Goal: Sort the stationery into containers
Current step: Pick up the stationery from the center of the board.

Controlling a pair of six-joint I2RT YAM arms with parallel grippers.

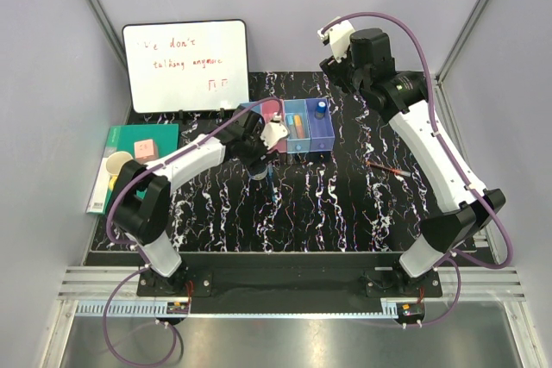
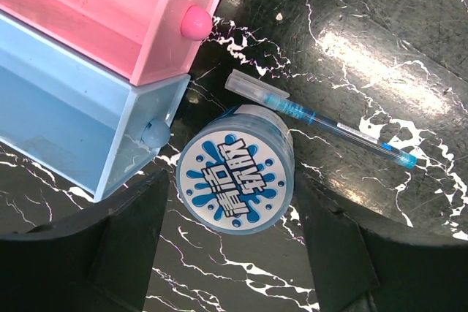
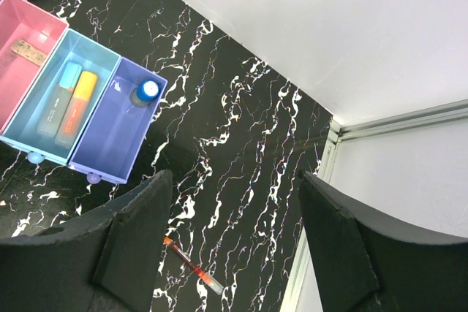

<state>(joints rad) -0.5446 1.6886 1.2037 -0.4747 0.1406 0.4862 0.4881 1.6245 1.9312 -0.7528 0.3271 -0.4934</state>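
Observation:
The round white-blue tape roll (image 2: 235, 178) lies flat on the black marbled table, just in front of the pink bin (image 2: 95, 20) and a light blue bin (image 2: 73, 122). My left gripper (image 2: 230, 253) is open, with a finger on each side of the roll and not touching it; it also shows in the top view (image 1: 259, 165). A thin blue pen (image 2: 322, 123) lies beside the roll. My right gripper (image 3: 230, 253) is open and empty, held high at the back right (image 1: 338, 71). The purple bin (image 3: 117, 129) holds a blue-capped cylinder (image 3: 145, 93). An orange pen (image 3: 191, 266) lies on the table.
The middle light blue bin (image 3: 29, 133) holds two markers. A whiteboard (image 1: 185, 66) stands at the back left. A green notebook (image 1: 138, 140) and a yellow mug (image 1: 116, 165) sit at the left edge. White enclosure walls surround the table.

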